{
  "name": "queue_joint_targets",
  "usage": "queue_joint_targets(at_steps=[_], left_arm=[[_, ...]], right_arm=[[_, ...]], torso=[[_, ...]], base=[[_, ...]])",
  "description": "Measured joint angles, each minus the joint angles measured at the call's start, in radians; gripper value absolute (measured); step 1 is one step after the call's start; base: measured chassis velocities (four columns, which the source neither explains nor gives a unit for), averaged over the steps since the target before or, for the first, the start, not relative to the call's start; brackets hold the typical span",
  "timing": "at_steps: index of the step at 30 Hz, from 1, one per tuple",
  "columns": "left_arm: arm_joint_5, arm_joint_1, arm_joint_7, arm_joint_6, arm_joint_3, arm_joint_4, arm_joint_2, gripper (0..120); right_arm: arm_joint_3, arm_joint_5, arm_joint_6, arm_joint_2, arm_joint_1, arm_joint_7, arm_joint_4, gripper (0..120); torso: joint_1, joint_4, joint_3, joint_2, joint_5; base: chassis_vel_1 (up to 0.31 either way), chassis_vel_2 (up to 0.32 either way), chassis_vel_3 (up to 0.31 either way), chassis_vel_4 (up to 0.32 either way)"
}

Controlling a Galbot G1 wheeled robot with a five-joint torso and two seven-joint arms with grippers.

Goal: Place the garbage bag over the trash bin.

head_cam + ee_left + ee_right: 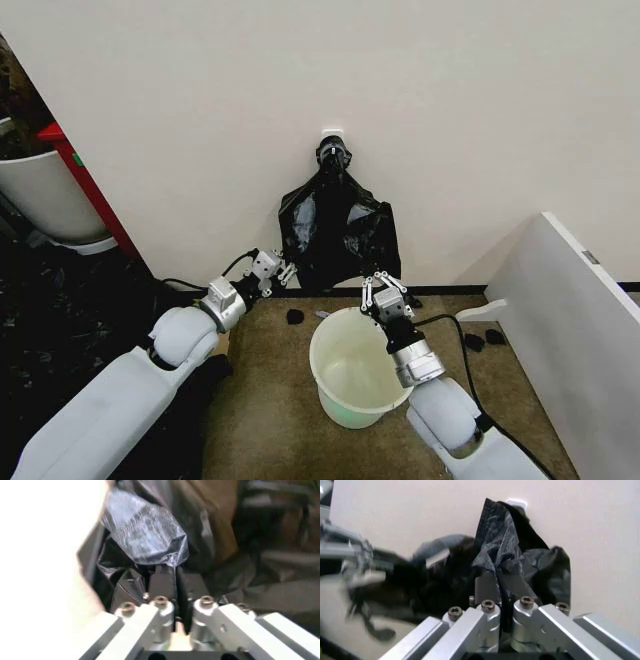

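At the left of the head view, the left gripper (pixel 283 272) reached toward the lower left edge of the garbage bag (pixel 338 232), which hung in the upper middle of the frame from a white wall hook (pixel 333 132), fanned out against the wall. In the left wrist view the fingers (pixel 161 582) stood pressed close together with a fold of black film (pixel 145 536) just beyond them, apparently pinched, though the contact itself was hard to make out. Moving right, the trash bin (pixel 330 355) stood open on the brown floor in the lower middle, just below the bag's hem and apart from it. The right gripper (pixel 387 291) hovered over the bin's far rim at the bag's lower right corner; the right wrist view showed its fingers (pixel 487 587) nearly together with a pleat of the bag (pixel 495 543) caught between them.

The bag looked thin, glossy and very light, so it would likely slip and crumple under little force. Its lower edge, gripped at both corners, seems the sensible hold for spreading the mouth over the rim.
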Motion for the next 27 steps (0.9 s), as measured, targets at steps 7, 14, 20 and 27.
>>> queue_joint_targets(at_steps=[7, 14, 20, 27], left_arm=[[0.014, 0.166, -0.084, 0.022, -0.124, -0.058, 0.001, 0], [0.05, 0.294, -0.193, 0.072, -0.181, -0.119, -0.005, 0], [0.064, 0.372, -0.218, 0.067, -0.228, -0.239, -0.004, 0], [-0.023, 0.364, -0.137, -0.039, -0.238, -0.286, -0.015, 0]], right_arm=[[-0.018, 0.113, -0.053, -0.039, -0.109, 0.065, 0.058, 0], [-0.034, 0.185, -0.12, -0.08, -0.225, 0.16, 0.132, 0], [-0.013, 0.129, -0.096, -0.113, -0.31, 0.168, 0.234, 0], [0.057, 0.075, -0.014, -0.115, -0.307, 0.133, 0.321, 0]], torso=[[0.0, 0.0005, 0.0, 0.0, -0.0003], [0.0, -0.0002, 0.0, 0.0, -0.0002], [0.0, 0.0001, 0.0, 0.0, 0.0], [0.0, 0.0001, 0.0, 0.0, 0.0001]], base=[[0.0, 0.0, 0.0, 0.0], [0.0, 0.0, 0.0, 0.0], [0.0, 0.0, 0.0, 0.0], [0.0, 0.0, 0.0, 0.0]])
